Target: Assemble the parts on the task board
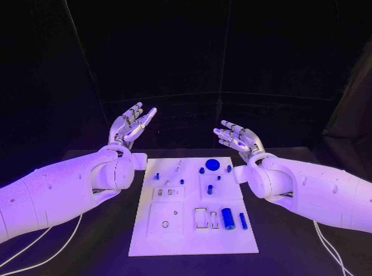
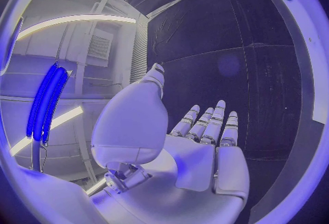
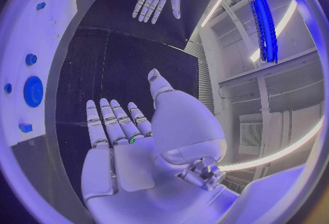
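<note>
The white task board (image 1: 153, 238) lies in the middle of the black table. Small blue parts are spread over it: a round disc (image 1: 212, 164), a thick cylinder (image 1: 228, 218), a thin pin (image 1: 243, 221) and several small pegs near the far end. My left hand (image 1: 130, 126) is raised beyond the board's far left corner, fingers spread, holding nothing. My right hand (image 1: 236, 139) is raised beyond the far right corner, palm facing inward, fingers apart and empty. The left wrist view shows the left hand (image 2: 205, 141) open; the right wrist view shows the right hand (image 3: 123, 136) open, with the board (image 3: 48, 26) beside it.
The black table (image 1: 294, 253) reaches around the board on every side. White cables (image 1: 37, 250) trail over the table near its front left, and another cable (image 1: 331, 253) runs at the front right. A dark curtain closes off the back.
</note>
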Robot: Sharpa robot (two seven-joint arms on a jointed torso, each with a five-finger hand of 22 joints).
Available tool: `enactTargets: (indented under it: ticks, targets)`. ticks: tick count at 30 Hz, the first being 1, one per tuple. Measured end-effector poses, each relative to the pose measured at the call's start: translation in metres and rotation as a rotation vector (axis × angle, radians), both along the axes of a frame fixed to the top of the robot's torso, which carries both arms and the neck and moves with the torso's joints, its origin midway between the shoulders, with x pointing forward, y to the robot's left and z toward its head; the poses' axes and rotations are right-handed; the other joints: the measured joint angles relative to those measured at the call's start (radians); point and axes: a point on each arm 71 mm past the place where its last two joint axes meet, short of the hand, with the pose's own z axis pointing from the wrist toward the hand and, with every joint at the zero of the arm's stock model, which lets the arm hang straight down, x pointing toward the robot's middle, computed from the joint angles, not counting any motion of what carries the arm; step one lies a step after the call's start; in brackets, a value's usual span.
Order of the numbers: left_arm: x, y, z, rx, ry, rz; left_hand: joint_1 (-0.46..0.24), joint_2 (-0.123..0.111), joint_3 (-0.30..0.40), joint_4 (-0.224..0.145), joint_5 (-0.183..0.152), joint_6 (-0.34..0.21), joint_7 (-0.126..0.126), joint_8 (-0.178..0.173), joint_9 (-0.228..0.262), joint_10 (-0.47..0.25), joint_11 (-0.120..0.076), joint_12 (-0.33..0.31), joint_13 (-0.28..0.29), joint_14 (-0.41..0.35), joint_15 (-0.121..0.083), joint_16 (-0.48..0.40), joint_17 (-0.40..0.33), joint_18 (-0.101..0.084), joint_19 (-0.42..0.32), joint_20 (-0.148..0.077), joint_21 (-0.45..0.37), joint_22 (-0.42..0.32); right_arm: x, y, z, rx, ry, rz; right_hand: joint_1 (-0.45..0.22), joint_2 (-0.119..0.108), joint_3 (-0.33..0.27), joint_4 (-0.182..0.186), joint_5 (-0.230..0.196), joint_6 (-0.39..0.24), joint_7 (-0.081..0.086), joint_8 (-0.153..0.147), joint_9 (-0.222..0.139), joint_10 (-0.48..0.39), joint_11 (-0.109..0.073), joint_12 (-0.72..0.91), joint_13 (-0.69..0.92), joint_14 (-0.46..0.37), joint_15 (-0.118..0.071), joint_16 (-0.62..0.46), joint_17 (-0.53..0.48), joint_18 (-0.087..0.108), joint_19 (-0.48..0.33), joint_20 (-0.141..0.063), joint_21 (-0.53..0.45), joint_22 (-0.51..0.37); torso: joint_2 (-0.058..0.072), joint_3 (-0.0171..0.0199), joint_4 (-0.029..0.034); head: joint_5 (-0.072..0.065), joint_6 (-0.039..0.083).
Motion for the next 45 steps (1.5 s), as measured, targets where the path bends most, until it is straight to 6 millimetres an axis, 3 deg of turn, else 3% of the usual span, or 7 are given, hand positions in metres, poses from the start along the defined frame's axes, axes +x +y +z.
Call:
enactTargets:
  ticks: [8,12,17,22,31,39,45]
  targets:
    - [0.0,0.0,0.0,-0.02,-0.013,-0.023,0.086,0.01,0.008,-0.01,0.0,0.113,0.008,0.019,0.012,0.135,0.041,0.019,0.012,0.198,0.031,0.067,0.029,0.0,0.102,0.01,0.045,0.024,0.009,0.004,0.002,-0.043,-0.009,0.12,0.077,-0.017,0.037,-0.118,0.042,0.286,0.027,0.044,0.021,0.31,-0.024,0.051,0.015,0.299,-0.034,0.058,0.014,0.054,0.235,0.004,0.081,0.034,0.0,-0.0004,-0.0001,0.0,-0.001]
    - [0.001,0.015,-0.003,-0.011,-0.01,-0.013,0.129,0.011,0.008,-0.036,0.0,0.192,0.014,0.033,0.018,0.245,0.056,0.034,0.02,0.307,0.037,0.097,0.039,0.0,0.204,0.008,0.086,0.043,0.026,-0.016,0.026,-0.205,-0.129,0.121,0.077,-0.017,0.053,-0.154,0.058,0.386,0.043,0.051,0.024,0.395,-0.037,0.058,0.016,0.388,-0.051,0.067,0.015,0.069,0.302,0.0,0.109,0.042,0.004,-0.0063,0.0007,0.002,-0.007]
    - [-0.003,0.014,-0.003,-0.019,-0.009,-0.041,0.16,0.037,0.012,-0.094,0.0,0.411,0.036,0.075,0.037,0.549,0.022,0.094,0.041,0.457,-0.003,0.144,0.051,0.012,0.48,0.007,0.195,0.092,0.029,-0.012,0.039,-0.384,-0.238,0.175,0.081,-0.021,0.088,-0.199,0.067,0.495,0.065,0.051,0.025,0.498,-0.057,0.058,0.016,0.506,-0.078,0.075,0.018,0.085,0.389,-0.016,0.149,0.051,0.012,-0.0096,0.0042,-0.001,-0.008]
    - [-0.009,0.011,0.0,-0.021,-0.015,-0.085,0.164,0.068,0.01,-0.151,0.0,0.61,0.078,0.105,0.046,0.707,-0.013,0.128,0.042,0.607,-0.048,0.174,0.058,0.038,0.631,-0.007,0.255,0.108,0.033,-0.012,0.051,-0.525,-0.311,0.206,0.069,-0.034,0.129,-0.246,0.081,0.566,0.079,0.051,0.027,0.58,-0.078,0.058,0.017,0.609,-0.107,0.079,0.02,0.085,0.462,-0.04,0.189,0.062,0.024,-0.0114,0.0122,-0.006,-0.008]
    - [-0.02,0.007,0.005,-0.006,-0.03,-0.171,0.156,0.101,0.025,-0.214,0.0,0.707,0.074,0.099,0.035,0.841,-0.048,0.132,0.04,0.742,-0.089,0.174,0.076,0.038,0.739,-0.044,0.272,0.103,0.039,-0.012,0.068,-0.764,-0.407,0.244,0.06,-0.043,0.198,-0.286,0.088,0.641,0.055,0.046,0.027,0.69,-0.11,0.042,0.018,0.765,-0.156,0.088,0.03,0.085,0.562,-0.096,0.28,0.101,0.06,-0.0129,0.0337,-0.019,0.002]
    - [-0.03,0.001,0.009,-0.004,-0.033,-0.239,0.156,0.101,0.027,-0.222,0.0,0.721,0.067,0.09,0.034,0.872,-0.061,0.124,0.04,0.765,-0.098,0.167,0.087,0.038,0.759,-0.054,0.276,0.097,0.04,0.0,0.074,-1.006,-0.468,0.293,0.046,-0.115,0.227,-0.291,0.088,0.697,0.028,0.032,0.027,0.773,-0.147,0.021,0.019,0.968,-0.218,0.143,0.077,0.084,0.679,-0.167,0.505,0.227,0.094,-0.0191,0.0541,-0.036,0.009]
    - [-0.038,-0.004,0.012,-0.011,-0.033,-0.281,0.152,0.105,0.027,-0.222,0.0,0.724,0.071,0.084,0.034,0.872,-0.061,0.116,0.04,0.765,-0.098,0.161,0.089,0.038,0.761,-0.052,0.276,0.095,0.037,0.014,0.073,-1.191,-0.531,0.335,0.019,-0.142,0.23,-0.288,0.088,0.697,0.021,0.032,0.027,0.744,-0.155,0.021,0.019,0.99,-0.232,0.188,0.122,0.084,0.701,-0.182,0.616,0.292,0.117,-0.0211,0.0682,-0.049,0.01]
